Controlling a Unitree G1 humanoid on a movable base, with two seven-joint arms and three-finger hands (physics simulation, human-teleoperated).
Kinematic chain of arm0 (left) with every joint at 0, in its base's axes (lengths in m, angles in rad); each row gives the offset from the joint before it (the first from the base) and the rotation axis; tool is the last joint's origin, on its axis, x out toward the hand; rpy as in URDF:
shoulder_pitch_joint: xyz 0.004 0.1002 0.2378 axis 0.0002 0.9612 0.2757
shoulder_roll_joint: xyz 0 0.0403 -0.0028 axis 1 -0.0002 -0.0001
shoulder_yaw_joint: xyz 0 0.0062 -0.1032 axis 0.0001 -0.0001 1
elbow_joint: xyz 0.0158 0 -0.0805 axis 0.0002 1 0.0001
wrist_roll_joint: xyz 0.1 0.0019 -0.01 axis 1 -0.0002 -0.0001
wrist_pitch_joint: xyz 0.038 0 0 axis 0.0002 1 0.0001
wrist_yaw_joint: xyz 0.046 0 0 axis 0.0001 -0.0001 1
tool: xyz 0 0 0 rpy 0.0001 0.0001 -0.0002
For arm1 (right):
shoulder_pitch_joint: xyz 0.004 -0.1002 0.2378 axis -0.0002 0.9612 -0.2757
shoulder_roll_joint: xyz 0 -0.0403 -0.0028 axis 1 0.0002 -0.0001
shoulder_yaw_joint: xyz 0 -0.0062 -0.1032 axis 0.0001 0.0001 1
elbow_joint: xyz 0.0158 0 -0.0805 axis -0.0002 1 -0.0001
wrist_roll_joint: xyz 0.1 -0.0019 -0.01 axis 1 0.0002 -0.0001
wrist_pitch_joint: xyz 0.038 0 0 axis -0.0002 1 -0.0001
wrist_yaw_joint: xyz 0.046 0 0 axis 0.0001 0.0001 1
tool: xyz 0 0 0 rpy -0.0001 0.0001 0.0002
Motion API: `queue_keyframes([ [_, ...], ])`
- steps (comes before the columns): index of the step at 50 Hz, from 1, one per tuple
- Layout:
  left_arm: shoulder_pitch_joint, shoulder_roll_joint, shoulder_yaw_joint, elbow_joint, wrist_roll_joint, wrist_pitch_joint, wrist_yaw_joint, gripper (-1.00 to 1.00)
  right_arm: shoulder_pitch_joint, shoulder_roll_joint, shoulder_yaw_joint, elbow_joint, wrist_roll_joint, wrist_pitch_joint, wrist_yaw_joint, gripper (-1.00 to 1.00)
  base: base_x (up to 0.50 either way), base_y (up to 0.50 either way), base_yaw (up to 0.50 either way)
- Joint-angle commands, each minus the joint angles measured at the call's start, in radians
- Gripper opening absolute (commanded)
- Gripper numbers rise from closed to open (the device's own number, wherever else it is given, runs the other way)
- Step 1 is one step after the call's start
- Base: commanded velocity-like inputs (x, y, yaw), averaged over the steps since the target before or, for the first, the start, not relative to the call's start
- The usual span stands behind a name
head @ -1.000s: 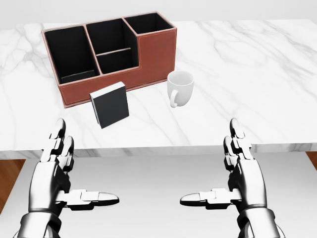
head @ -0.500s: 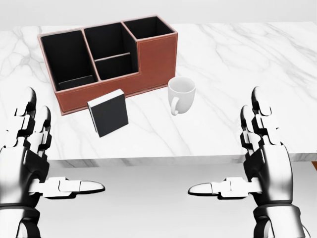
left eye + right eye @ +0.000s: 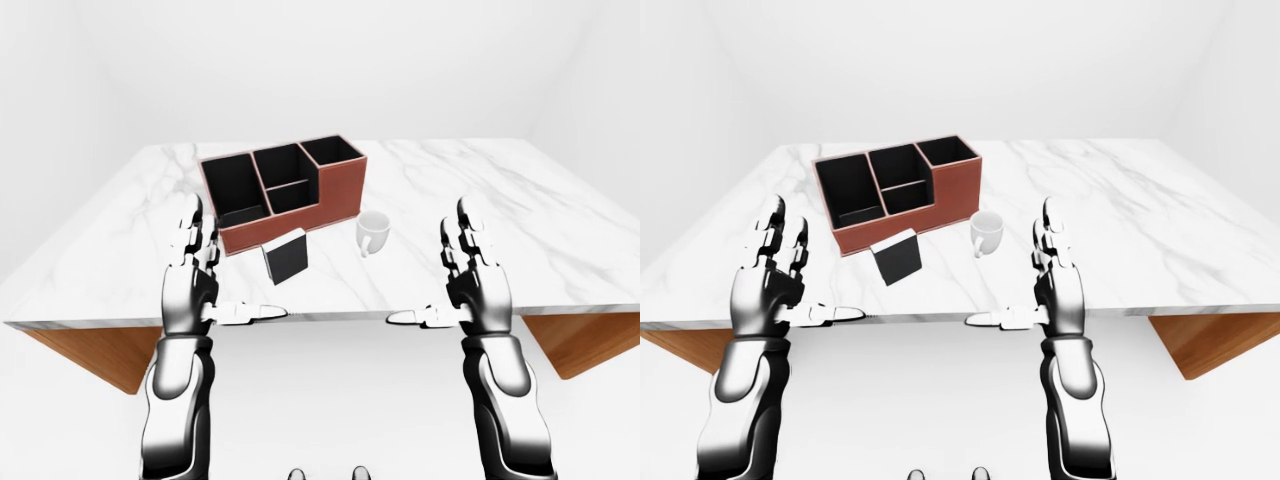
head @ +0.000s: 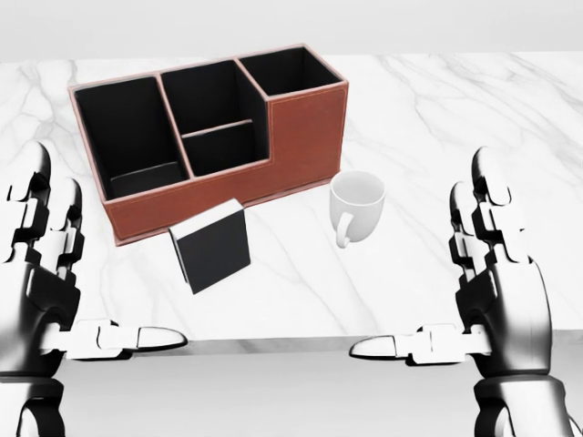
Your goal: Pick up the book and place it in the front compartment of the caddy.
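From the head view I see my left hand (image 4: 46, 282) raised at the left edge, fingers spread and pointing up, thumb stretched out toward the middle of the view, holding nothing; it hangs over the near edge of the white marble counter (image 4: 474, 118) and touches none of the objects. Just to its right lies the book (image 4: 211, 246), dark-covered with a pale page edge along its top and left sides, sitting on the counter tilted askew and just below the caddy's long wall, close to it though I cannot tell if they touch. The caddy (image 4: 301, 132) is a reddish-brown box with black-lined compartments: a large one at the left, a divided pair in the middle, and a taller one at the right end. All of them look empty apart from a low dark panel in the left one. Right of the book and below the caddy's tall end stands a white mug (image 4: 357, 205), upright, its handle turned toward the lower left, apart from both. At the right edge my right hand (image 4: 496, 291) mirrors the left, fingers open and upright, thumb reaching inward, empty, well apart from the mug.
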Motion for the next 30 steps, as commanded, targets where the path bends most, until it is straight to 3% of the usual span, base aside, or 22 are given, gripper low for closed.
queue_keyframes([
  [1,0.004,0.006,0.005,-0.007,0.001,0.0,0.0,1.0,0.011,0.005,0.007,-0.007,-0.003,0.0,0.011,1.0,0.0,0.5,0.0],
  [17,0.007,0.006,0.004,-0.014,0.0,0.0,-0.002,1.0,0.007,0.009,0.003,-0.01,0.001,0.0,0.015,1.0,0.0,0.5,0.0],
  [30,0.002,0.007,0.006,0.001,-0.001,0.0,-0.002,1.0,-0.003,0.006,0.011,0.031,-0.029,0.0,0.0,1.0,0.0,0.02,0.0],
])
